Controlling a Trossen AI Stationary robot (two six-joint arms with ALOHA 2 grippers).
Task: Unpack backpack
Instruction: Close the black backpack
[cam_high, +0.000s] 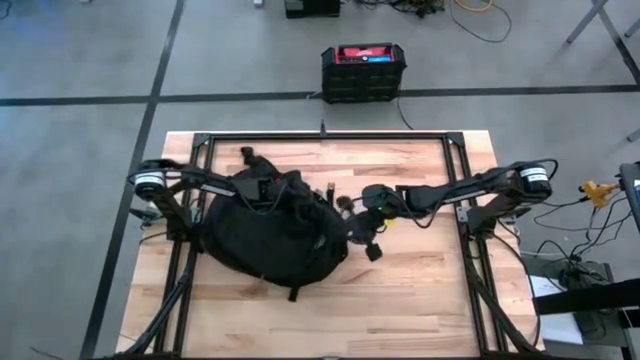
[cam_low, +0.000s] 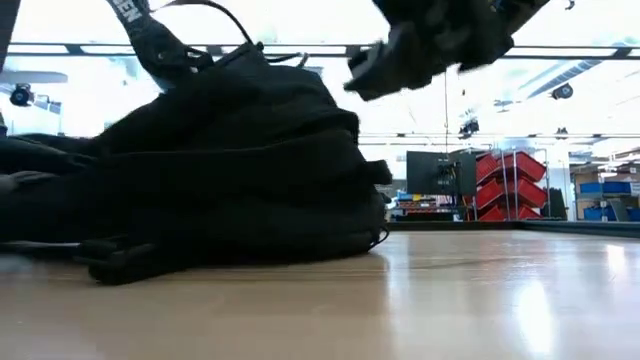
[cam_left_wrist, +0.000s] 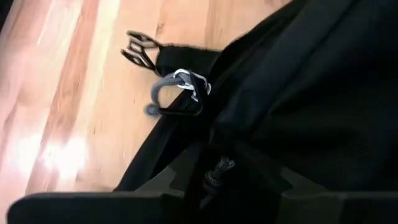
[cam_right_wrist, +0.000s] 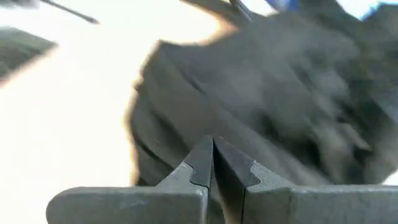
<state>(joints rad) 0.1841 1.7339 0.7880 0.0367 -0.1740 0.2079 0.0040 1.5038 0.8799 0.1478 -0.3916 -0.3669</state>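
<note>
Backpack: your backpack (cam_high: 270, 228) lies flat on the wooden table (cam_high: 420, 300), left of centre, slumped into a low mound with straps trailing toward 12 o'clock.
Handling: judge it soft and floppy; the fabric will sag and fold when lifted, and it looks bulky enough to drag rather than rise cleanly. The cloth should not be slippery, but loose webbing can snag.
Where to grip: go for a zip pull, a strap or the top loop, not the broad fabric panel, which would only bunch.
Left gripper: the left gripper (cam_high: 252, 186) sits over the pack's 12 to 1 o'clock part; you cannot tell from any view whether its fingers are parted or closed.
Right gripper: the right gripper (cam_right_wrist: 213, 163) hangs above the table at the pack's 3 o'clock side, its fingers pressed together with nothing visible between them.
High view only: shows both arms' placement and the black-and-red box (cam_high: 363, 70) on the floor at 12 o'clock.
Left wrist view only: shows a grey cord loop with a metal clip (cam_left_wrist: 180, 87) and a black buckle (cam_left_wrist: 140, 48) on webbing, lying on the wood beside the pack.
Low view only: shows the right gripper is clear of the tabletop.
</note>
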